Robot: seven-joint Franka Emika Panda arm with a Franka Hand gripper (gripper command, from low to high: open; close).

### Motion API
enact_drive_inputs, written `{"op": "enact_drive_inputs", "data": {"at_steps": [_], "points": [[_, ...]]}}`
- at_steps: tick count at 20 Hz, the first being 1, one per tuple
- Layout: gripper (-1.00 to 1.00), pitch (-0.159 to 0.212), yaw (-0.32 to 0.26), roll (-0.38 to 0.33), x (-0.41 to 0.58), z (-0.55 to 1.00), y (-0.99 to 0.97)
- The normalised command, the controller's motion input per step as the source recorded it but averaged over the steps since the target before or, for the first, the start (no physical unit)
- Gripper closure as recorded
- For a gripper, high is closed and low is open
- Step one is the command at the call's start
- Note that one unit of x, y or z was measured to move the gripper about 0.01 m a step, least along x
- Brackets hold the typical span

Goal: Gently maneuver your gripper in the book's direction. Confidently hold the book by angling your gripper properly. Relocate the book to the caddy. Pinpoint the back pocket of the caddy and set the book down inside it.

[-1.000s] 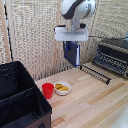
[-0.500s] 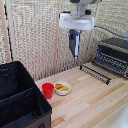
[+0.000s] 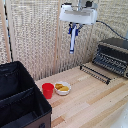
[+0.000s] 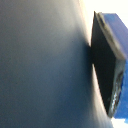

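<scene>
My gripper (image 3: 73,28) hangs high at the top of the exterior view, a white block with blue-tipped fingers. It is shut on the dark navy book (image 3: 72,45), which hangs straight down from the fingers and shows edge-on as a thin strip. The book is well above the wooden table (image 3: 95,102) and to the exterior view's right of the caddy (image 3: 20,102). The caddy is a large black fabric bin with inner dividers at the lower left. In the wrist view the book's dark cover (image 4: 40,65) fills most of the picture, with one dark, blue-tipped finger (image 4: 107,60) pressed against it.
A red cup (image 3: 47,90) and a small white bowl of yellow food (image 3: 62,88) stand on the table just beside the caddy. A black toaster oven (image 3: 114,54) with a pulled-out rack (image 3: 95,74) stands at the exterior view's right. A reed screen forms the back wall.
The gripper has risen and turned with the book in it. The book showed its broad face a second ago and now shows only its thin edge.
</scene>
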Motion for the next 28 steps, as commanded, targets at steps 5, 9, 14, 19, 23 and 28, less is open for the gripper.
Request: {"op": "enact_drive_inputs", "data": {"at_steps": [5, 9, 14, 19, 23, 28], "points": [[1.00, 0.000, -0.240, 0.040, 0.000, 0.28, 0.39], [1.00, -0.001, -0.236, 0.012, 0.000, 0.36, 0.42], [1.00, 0.000, -0.141, -0.005, 0.002, 0.38, 0.71], [1.00, 0.000, -0.111, -0.014, 0.040, 0.30, 0.82], [1.00, 0.000, -0.106, -0.011, 0.080, 0.28, 0.84], [1.00, 0.000, -0.089, -0.002, 0.150, 0.20, 0.87]]}}
